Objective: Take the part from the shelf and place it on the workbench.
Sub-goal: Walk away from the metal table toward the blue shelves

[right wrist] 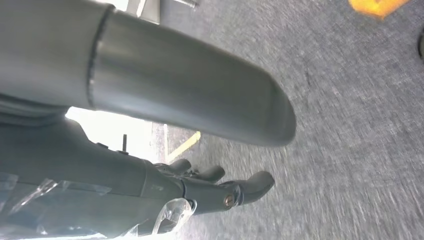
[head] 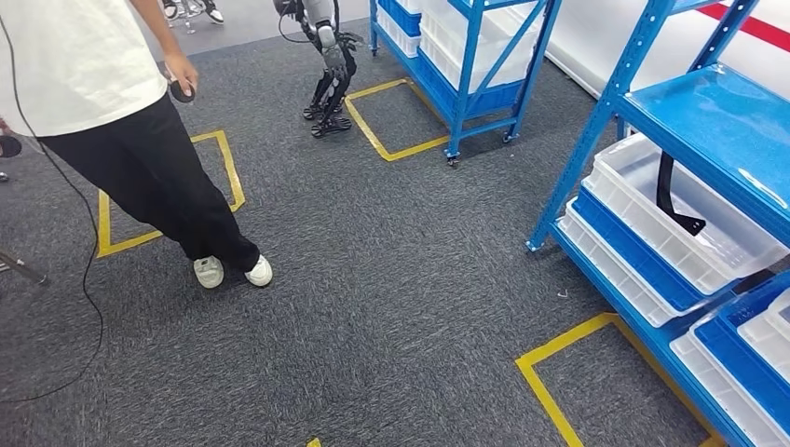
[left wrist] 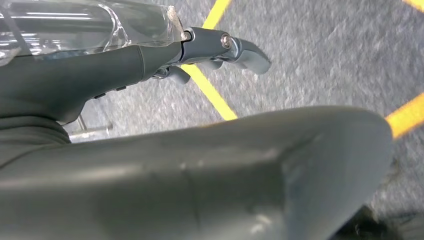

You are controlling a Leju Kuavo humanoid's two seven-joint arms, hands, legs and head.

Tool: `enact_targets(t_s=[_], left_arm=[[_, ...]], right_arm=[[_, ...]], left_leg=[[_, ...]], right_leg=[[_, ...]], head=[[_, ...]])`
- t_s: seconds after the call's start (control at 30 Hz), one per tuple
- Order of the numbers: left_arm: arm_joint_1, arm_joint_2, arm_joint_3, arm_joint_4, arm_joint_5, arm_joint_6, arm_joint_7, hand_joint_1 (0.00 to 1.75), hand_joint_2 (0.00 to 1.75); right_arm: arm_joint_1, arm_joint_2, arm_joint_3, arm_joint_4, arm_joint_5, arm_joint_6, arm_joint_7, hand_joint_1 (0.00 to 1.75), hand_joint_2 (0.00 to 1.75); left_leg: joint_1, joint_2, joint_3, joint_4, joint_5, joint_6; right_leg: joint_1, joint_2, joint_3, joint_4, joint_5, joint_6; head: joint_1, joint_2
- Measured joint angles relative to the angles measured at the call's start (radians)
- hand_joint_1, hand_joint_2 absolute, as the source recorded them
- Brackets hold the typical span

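Approach step: both hands, left hand [left wrist: 220, 47] and right hand [right wrist: 220, 187], hang loosely extended and empty; next, reach the black part [head: 673, 197] in the shelf's white bin [head: 736, 244].

The grey carpet [head: 373, 279], a blue shelf [head: 652, 168] at right and a person [head: 140, 140] at upper left are seen from high up, looking forward and down. The same carpet and yellow floor tape [left wrist: 215, 95] are viewed closely from behind each robot hand.

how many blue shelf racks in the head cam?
2. One blue metal shelf rack stands at the far side by a yellow floor square, loaded with white bins. The other blue metal rack is near on the right, its white bin holding a black part. More may lie outside the frame.
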Motion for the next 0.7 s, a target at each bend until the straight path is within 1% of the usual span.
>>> enact_targets(t_s=[0.03,0.07,0.1,0.13,0.17,0.2,0.23,0.27,0.3,0.33,0.37,0.4,0.43,0.47,0.5,0.53,0.57,0.6,0.63,0.67,0.7], left_arm=[[0.002,0.000,0.000,0.000,0.000,0.002,0.002,0.00,0.00],[0.005,0.000,-0.001,0.000,0.000,0.002,0.005,0.00,0.00],[0.006,0.000,-0.001,0.000,0.001,0.003,0.007,0.00,0.00],[0.006,-0.001,-0.001,0.000,0.001,0.002,0.008,0.00,0.00],[0.005,-0.002,-0.001,0.000,0.001,0.002,0.008,0.00,0.00],[0.003,-0.003,-0.001,0.000,0.001,0.002,0.008,0.00,0.00],[0.002,-0.004,-0.001,0.000,0.001,0.002,0.008,0.00,0.00],[0.001,-0.005,-0.001,-0.001,0.002,0.002,0.008,0.00,0.00],[0.001,-0.005,-0.001,-0.001,0.002,0.002,0.007,0.00,0.00],[0.001,-0.005,-0.001,-0.001,0.002,0.002,0.007,0.00,0.00],[0.000,-0.005,-0.001,-0.001,0.002,0.002,0.007,0.00,0.00],[-0.002,-0.005,-0.001,-0.001,0.002,0.002,0.007,0.00,0.00],[-0.003,-0.005,-0.001,-0.001,0.002,0.002,0.007,0.00,0.00],[-0.004,-0.006,-0.001,-0.001,0.002,0.002,0.006,0.00,0.00],[-0.003,-0.006,-0.001,-0.001,0.002,0.002,0.006,0.00,0.00],[-0.001,-0.006,-0.001,-0.001,0.002,0.002,0.006,0.00,0.00],[0.001,-0.006,-0.001,-0.001,0.002,0.001,0.006,0.00,0.00],[0.003,-0.006,-0.002,-0.001,0.002,0.000,0.006,0.00,0.00],[0.004,-0.006,-0.002,-0.001,0.001,-0.002,0.006,0.00,0.00],[0.005,-0.006,-0.002,-0.001,0.001,-0.004,0.006,0.00,0.00],[0.004,-0.006,-0.002,-0.001,0.001,-0.006,0.005,0.00,0.00]], right_arm=[[-0.001,0.000,0.002,0.000,-0.001,0.000,0.000,0.00,0.00],[-0.002,0.000,0.003,0.000,-0.001,0.000,0.000,0.00,0.00],[-0.002,0.000,0.003,0.000,-0.001,0.000,0.000,0.00,0.00],[-0.002,0.000,0.004,0.000,-0.002,0.000,0.000,0.00,0.00],[-0.003,-0.001,0.004,0.000,-0.002,0.000,0.000,0.00,0.00],[-0.003,-0.001,0.004,0.000,-0.003,0.000,0.000,0.00,0.00],[-0.003,-0.003,0.004,0.000,-0.003,0.000,0.000,0.00,0.00],[-0.005,-0.004,0.004,0.000,-0.004,0.000,-0.001,0.00,0.00],[-0.005,-0.005,0.004,0.000,-0.005,0.000,-0.002,0.00,0.00],[-0.006,-0.006,0.005,0.000,-0.005,-0.001,-0.003,0.00,0.00],[-0.006,-0.006,0.005,0.000,-0.006,-0.001,-0.005,0.00,0.00],[-0.005,-0.006,0.005,0.000,-0.008,-0.001,-0.007,0.00,0.00],[-0.006,-0.006,0.005,0.000,-0.009,-0.001,-0.009,0.00,0.00],[-0.007,-0.006,0.006,0.000,-0.010,-0.001,-0.010,0.00,0.00],[-0.010,-0.006,0.006,0.000,-0.011,-0.001,-0.010,0.00,0.00],[-0.011,-0.006,0.006,0.000,-0.011,-0.001,-0.011,0.00,0.00],[-0.013,-0.006,0.006,0.000,-0.011,-0.001,-0.011,0.00,0.00],[-0.013,-0.006,0.007,0.000,-0.011,0.000,-0.012,0.00,0.00],[-0.012,-0.006,0.008,0.000,-0.011,-0.001,-0.012,0.00,0.00],[-0.012,-0.006,0.009,0.000,-0.012,-0.001,-0.012,0.00,0.00],[-0.011,-0.006,0.012,0.000,-0.012,-0.001,-0.011,0.00,0.00]], left_leg=[[-0.002,0.013,-0.001,0.000,0.001,0.002],[-0.005,0.027,-0.001,0.000,0.001,0.003],[-0.006,0.041,-0.002,0.000,0.001,0.003],[-0.007,0.053,-0.002,0.000,0.000,0.003],[-0.007,0.064,-0.001,0.000,0.000,0.003],[-0.007,0.073,0.001,0.000,-0.001,0.002],[-0.010,0.081,0.002,0.001,-0.003,0.000],[-0.012,0.090,0.002,0.003,-0.005,-0.003],[-0.015,0.099,0.002,0.004,-0.007,-0.006],[-0.017,0.110,0.001,0.005,-0.009,-0.009],[-0.018,0.121,0.002,0.006,-0.010,-0.012],[-0.016,0.122,0.002,0.010,-0.016,-0.016],[-0.014,0.110,-0.005,0.029,-0.032,-0.020],[-0.011,0.089,-0.021,0.070,-0.060,-0.025],[-0.006,0.062,-0.049,0.137,-0.097,-0.030],[-0.003,0.042,-0.085,0.221,-0.137,-0.034],[0.000,0.032,-0.119,0.298,-0.167,-0.038],[0.003,0.027,-0.141,0.348,-0.180,-0.040],[0.005,0.025,-0.142,0.354,-0.172,-0.042],[0.008,0.022,-0.121,0.312,-0.143,-0.043],[0.010,0.014,-0.084,0.236,-0.105,-0.045]], right_leg=[[0.002,-0.015,-0.034,0.081,-0.041,0.001],[0.002,-0.020,-0.063,0.152,-0.069,0.002],[0.002,-0.023,-0.079,0.193,-0.080,0.002],[0.002,-0.025,-0.071,0.186,-0.069,0.001],[0.002,-0.030,-0.042,0.136,-0.040,-0.001],[0.004,-0.046,0.003,0.055,-0.003,-0.005],[0.009,-0.072,0.048,-0.029,0.028,-0.010],[0.015,-0.094,0.080,-0.093,0.050,-0.016],[0.020,-0.109,0.096,-0.129,0.059,-0.021],[0.024,-0.111,0.099,-0.140,0.060,-0.024],[0.023,-0.099,0.096,-0.141,0.061,-0.028],[0.021,-0.088,0.095,-0.143,0.064,-0.033],[0.017,-0.078,0.095,-0.145,0.067,-0.039],[0.014,-0.068,0.095,-0.148,0.071,-0.045],[0.012,-0.058,0.094,-0.149,0.074,-0.049],[0.011,-0.046,0.092,-0.148,0.077,-0.052],[0.011,-0.033,0.090,-0.148,0.079,-0.054],[0.011,-0.020,0.088,-0.148,0.081,-0.054],[0.010,-0.006,0.088,-0.148,0.084,-0.052],[0.008,0.008,0.087,-0.148,0.086,-0.050],[0.006,0.021,0.087,-0.147,0.088,-0.046]], head=[[0.000,0.000],[0.000,0.000],[0.000,0.000],[0.000,0.000],[0.000,0.000],[0.000,0.000],[0.000,0.000],[0.000,0.000],[0.000,0.000],[0.000,0.000],[0.000,0.000],[0.000,0.000],[0.000,0.000],[0.000,0.000],[0.000,0.000],[0.000,0.000],[0.000,0.000],[0.000,0.000],[0.000,0.000],[0.000,0.000],[0.000,0.000]])
